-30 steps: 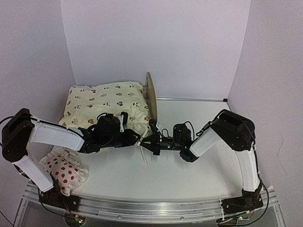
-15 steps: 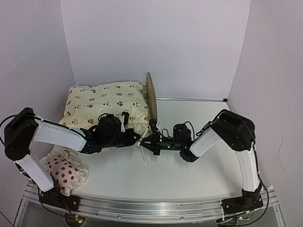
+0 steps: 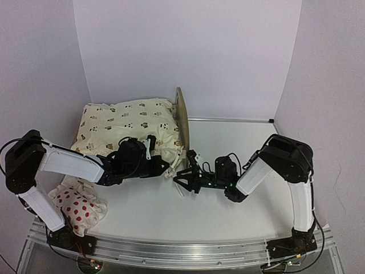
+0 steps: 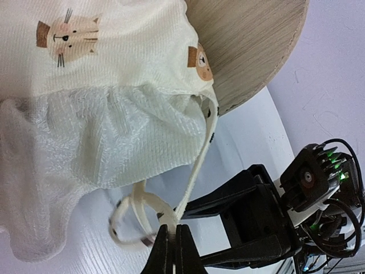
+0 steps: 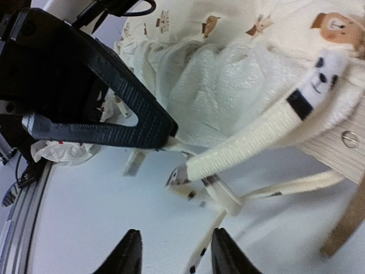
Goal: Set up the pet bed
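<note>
Left hand [image 4: 173,251] is pinching a cream tie cord [image 4: 198,165]; right hand [image 5: 175,252] is hanging open, empty. Cream animal-print cushion [image 3: 128,120] is lying on the light-wood pet bed [image 3: 182,114], with tying seemingly remaining.

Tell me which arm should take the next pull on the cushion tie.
Left. The left gripper is shut on the cushion tie, so it can pull straight away. The right gripper stands open and grips nothing; it would have to close first.
</note>
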Controlling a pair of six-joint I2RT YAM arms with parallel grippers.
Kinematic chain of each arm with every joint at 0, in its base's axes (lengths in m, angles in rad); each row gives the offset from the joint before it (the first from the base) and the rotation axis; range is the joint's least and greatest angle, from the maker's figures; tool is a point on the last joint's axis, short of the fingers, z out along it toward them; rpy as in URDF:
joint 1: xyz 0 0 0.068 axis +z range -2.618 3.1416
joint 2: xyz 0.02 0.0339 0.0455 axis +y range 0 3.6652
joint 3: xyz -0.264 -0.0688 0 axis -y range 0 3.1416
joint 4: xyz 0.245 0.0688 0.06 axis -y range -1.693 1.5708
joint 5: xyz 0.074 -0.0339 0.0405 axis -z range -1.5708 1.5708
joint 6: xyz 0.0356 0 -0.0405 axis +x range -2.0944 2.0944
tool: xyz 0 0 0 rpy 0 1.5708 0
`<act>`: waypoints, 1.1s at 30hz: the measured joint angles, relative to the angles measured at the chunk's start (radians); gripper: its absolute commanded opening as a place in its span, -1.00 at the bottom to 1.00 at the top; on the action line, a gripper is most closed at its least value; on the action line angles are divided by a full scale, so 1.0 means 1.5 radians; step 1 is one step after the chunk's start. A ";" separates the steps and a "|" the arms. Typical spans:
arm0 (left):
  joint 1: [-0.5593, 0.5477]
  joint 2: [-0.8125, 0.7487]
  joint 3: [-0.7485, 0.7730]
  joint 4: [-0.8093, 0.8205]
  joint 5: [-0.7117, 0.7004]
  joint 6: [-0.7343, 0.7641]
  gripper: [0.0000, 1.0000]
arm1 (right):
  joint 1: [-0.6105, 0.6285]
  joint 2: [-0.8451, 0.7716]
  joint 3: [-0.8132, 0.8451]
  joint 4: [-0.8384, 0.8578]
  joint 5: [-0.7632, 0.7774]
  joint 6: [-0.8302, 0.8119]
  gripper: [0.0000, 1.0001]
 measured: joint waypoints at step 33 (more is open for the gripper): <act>0.000 0.012 0.001 0.006 0.018 0.013 -1.00 | 0.109 -0.007 0.024 -0.222 0.275 -0.078 -0.82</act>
